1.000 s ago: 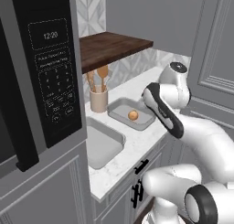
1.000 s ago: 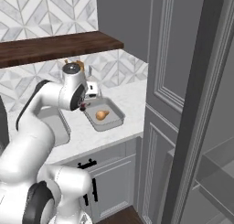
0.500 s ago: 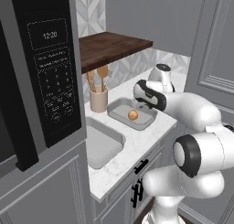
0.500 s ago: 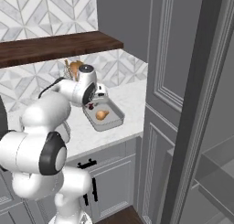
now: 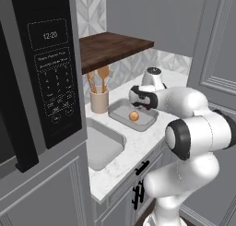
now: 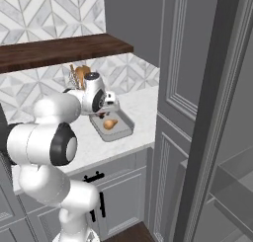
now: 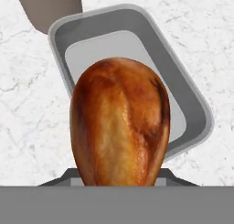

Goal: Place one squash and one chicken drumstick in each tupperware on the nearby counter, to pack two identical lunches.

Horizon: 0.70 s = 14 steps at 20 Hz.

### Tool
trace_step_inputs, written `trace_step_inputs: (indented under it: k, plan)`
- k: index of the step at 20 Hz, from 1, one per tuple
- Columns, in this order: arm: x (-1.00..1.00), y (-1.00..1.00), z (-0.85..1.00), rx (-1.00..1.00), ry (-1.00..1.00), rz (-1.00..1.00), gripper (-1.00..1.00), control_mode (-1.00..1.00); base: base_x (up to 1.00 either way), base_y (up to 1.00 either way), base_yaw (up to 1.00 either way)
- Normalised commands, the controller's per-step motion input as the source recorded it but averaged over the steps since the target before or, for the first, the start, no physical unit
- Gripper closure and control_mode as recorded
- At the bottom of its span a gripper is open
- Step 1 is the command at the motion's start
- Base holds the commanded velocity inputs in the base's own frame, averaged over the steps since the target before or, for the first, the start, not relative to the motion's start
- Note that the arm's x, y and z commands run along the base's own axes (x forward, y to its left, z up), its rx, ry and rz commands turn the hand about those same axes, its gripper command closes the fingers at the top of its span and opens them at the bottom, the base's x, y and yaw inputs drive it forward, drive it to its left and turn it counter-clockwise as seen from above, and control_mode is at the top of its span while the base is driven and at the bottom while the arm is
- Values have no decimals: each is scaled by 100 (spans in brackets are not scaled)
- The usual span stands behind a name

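Arm swung in; gripper (image 5: 148,109) holds drumstick (image 7: 119,122) over tupperware (image 7: 183,95)

microwave (image 5: 44,77) control panel (image 5: 54,75), clock display reads 12:20, keypad labels below it too small to read, no other legible text

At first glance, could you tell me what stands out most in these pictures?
A big glossy red-brown chicken drumstick looms in the hand view, held above a grey tupperware on the white marbled counter. In the left base view, a small orange squash sits in that tray beside a tan utensil cup.
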Motion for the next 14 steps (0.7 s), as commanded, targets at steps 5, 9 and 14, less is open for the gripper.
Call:
trace_step_inputs:
  k: [5, 9, 14]
  plan:
    - [33, -25, -29, 0, 0, 0, 100, -100, 0, 0, 0]
    - [42, -23, -25, 0, 9, 2, 100, -100, 0, 0, 0]
    - [39, -2, -43, 0, 2, 3, 100, -100, 0, 0, 0]
